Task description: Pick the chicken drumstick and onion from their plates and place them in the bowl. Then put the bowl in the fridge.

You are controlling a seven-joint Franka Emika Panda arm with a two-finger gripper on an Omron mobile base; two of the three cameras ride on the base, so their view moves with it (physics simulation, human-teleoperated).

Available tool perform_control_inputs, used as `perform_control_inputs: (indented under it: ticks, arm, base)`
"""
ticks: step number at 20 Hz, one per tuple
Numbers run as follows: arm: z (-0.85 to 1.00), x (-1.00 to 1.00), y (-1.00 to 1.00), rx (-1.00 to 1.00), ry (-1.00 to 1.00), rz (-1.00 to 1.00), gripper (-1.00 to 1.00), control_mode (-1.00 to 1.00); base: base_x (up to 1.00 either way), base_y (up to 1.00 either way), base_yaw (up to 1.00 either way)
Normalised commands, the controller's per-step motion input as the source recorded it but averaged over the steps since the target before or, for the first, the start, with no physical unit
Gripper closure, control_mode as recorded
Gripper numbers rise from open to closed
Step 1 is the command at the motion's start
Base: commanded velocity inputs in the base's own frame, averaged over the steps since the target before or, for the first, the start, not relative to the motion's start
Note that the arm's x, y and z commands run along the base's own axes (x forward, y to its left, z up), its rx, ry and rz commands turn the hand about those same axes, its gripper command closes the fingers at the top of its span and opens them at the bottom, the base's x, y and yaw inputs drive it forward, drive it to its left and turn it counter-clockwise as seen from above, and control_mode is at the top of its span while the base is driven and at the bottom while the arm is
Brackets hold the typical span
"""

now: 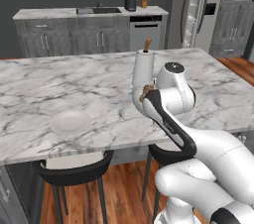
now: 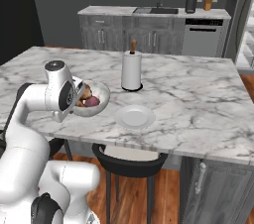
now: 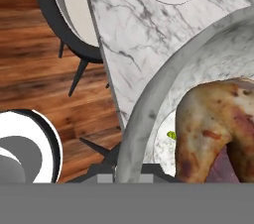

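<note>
Bowl sits off the counter surface, raised at the near-left part of the marble island, pressed close against the arm's wrist; drumstick and onion both lie inside it, drumstick on the arm side, onion toward the front wall. In the hand view the bowl's grey rim curves across the picture and the browned drumstick fills its lower right, with a sliver of purple beneath it. Gripper is pinched onto the bowl rim, jaws drawn close together; the tips themselves are mostly hidden by the rim. One empty plate lies on the island just right of the bowl, near the front edge; the left base view shows a plate too. Paper towel roll stands upright behind the plate, well clear of it. Fridge stands beyond the island's far right corner. Black stool sits under the island's front edge.
</note>
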Motion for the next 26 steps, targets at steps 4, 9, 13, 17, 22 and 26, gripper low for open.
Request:
perform_control_inputs:
  ticks: [4, 9, 13, 17, 22, 26]
  arm:
    - [0.0, 0.0, 0.0, 0.0, 0.0, 0.0, 1.0, 1.0]
    - [0.0, 0.0, 0.0, 0.0, 0.0, 0.0, 1.0, 1.0]
    - [0.0, 0.0, 0.0, 0.0, 0.0, 0.0, 1.0, 1.0]
    - [0.0, 0.0, 0.0, 0.0, 0.0, 0.0, 1.0, 1.0]
    - [0.0, 0.0, 0.0, 0.0, 0.0, 0.0, 1.0, 1.0]
    - [0.0, 0.0, 0.0, 0.0, 0.0, 0.0, 1.0, 1.0]
  base:
    - [-0.28, -0.07, 0.0]
    - [-0.68, -0.31, -0.01]
    - [-0.19, -0.57, -0.02]
    - [0.21, -0.78, 0.01]
    - [0.3, -0.75, 0.0]
    - [0.31, -0.74, 0.0]
